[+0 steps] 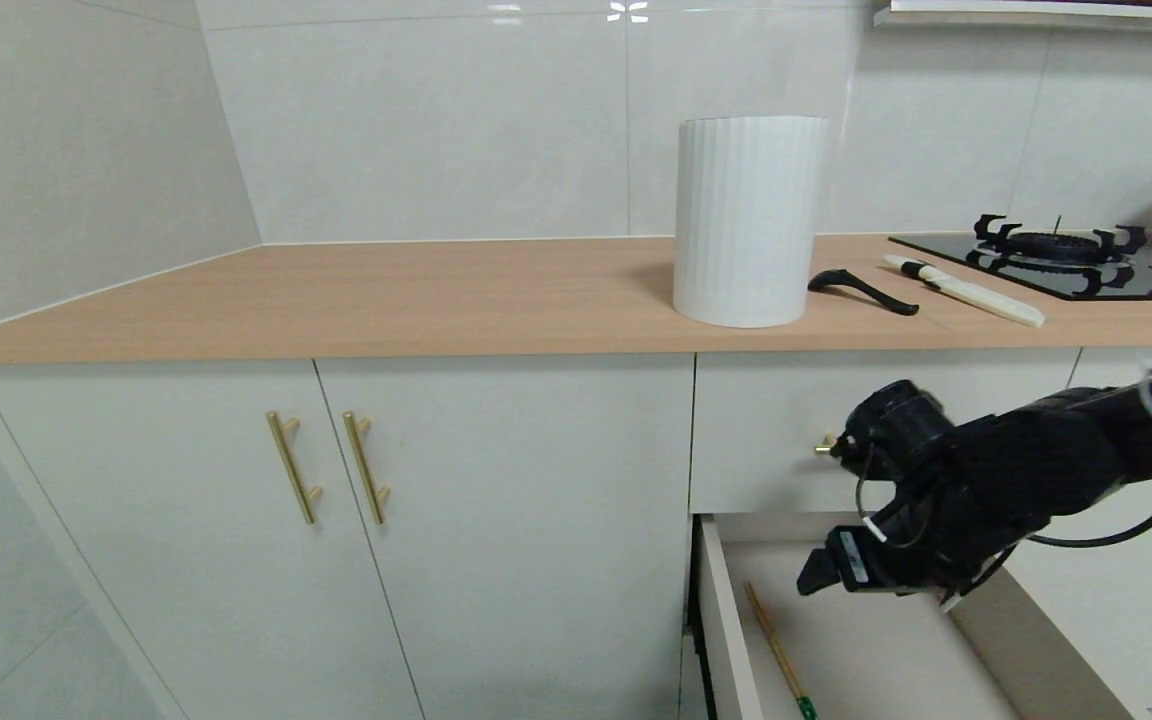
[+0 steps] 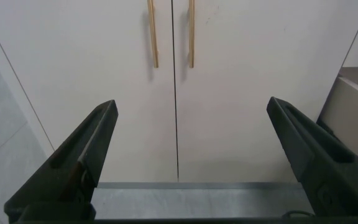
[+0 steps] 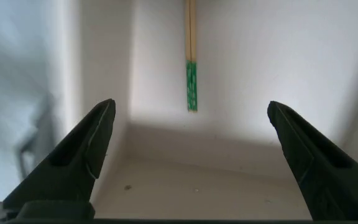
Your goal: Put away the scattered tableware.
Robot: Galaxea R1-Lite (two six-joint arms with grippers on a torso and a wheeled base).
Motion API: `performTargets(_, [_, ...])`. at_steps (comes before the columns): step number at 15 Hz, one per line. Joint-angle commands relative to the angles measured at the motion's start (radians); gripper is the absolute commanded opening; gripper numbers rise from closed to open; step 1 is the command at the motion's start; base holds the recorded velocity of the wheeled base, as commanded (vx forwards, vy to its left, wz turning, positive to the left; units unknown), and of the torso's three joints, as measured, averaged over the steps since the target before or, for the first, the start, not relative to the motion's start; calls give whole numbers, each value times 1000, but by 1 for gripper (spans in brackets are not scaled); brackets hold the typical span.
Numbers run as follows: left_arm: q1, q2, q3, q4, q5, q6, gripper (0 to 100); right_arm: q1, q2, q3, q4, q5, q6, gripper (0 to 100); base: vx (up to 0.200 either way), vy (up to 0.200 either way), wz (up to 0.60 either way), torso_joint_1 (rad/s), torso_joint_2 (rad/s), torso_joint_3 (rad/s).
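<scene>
Lying in the open drawer (image 1: 726,620), the chopsticks (image 1: 776,650) look stowed; a black utensil (image 1: 861,290) and a white knife (image 1: 966,290) lie on the surface (image 1: 436,300), not yet put away. Right gripper (image 1: 836,565) hangs above the drawer, fingers spread, empty; left gripper (image 2: 191,109) faces the cabinet doors, likewise open and empty.

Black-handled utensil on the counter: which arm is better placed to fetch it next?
Right, probably. The right gripper hangs open over the open drawer, below the black-handled utensil lying on the counter. The left gripper, also open, faces the cabinet doors low down, farther left.
</scene>
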Motion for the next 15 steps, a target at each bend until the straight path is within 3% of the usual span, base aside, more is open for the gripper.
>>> performTargets(1, [0, 0, 0, 0, 1, 0, 100, -74, -245, 7, -1, -3, -9, 100, 0, 0, 0, 0, 0, 0])
performTargets(6, [1, 0, 0, 0, 1, 0, 100, -147, -378, 13, -2, -3, -70, 100, 0, 0, 0, 0, 0, 0])
performTargets(15, [1, 0, 0, 0, 1, 0, 100, -149, -416, 22, -4, -4, -98, 100, 0, 0, 0, 12, -47, -34])
